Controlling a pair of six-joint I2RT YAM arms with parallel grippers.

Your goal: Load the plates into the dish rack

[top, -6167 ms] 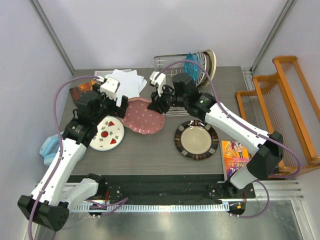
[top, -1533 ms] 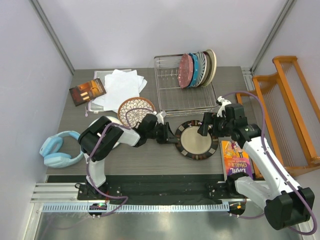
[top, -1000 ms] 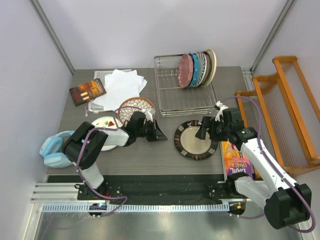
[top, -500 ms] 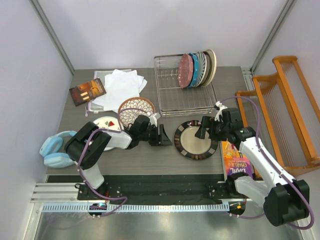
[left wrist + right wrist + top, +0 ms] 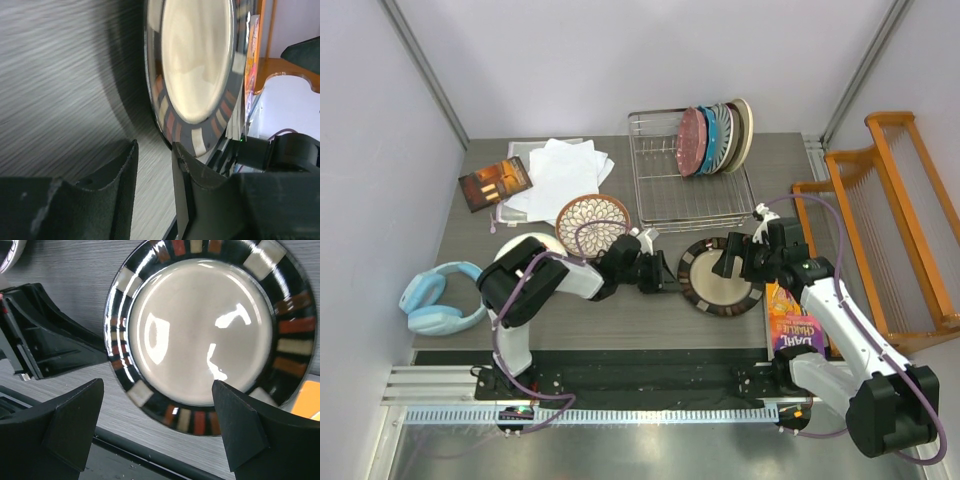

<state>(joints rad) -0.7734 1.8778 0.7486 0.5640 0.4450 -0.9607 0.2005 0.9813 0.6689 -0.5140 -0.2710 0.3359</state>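
1. Your left jaws stand narrowly apart with nothing between them; one tip meets the rim of the dark-rimmed plate [image 5: 200, 330].
2. Your right jaws gape wide above that plate, holding nothing.
3. The plate lies on the counter [image 5: 620, 320], near the dish rack [image 5: 665, 200].

Pretty bare setup tbh: a grey wood-grain bench [image 5: 620, 312] boxed in by plain pale walls [image 5: 600, 60] with slanted metal posts [image 5: 426, 70] at the back corners, an orange wooden slatted rack [image 5: 847, 157] off to the right, a shiny steel sheet [image 5: 650, 450] along the near edge, and flat, even light.
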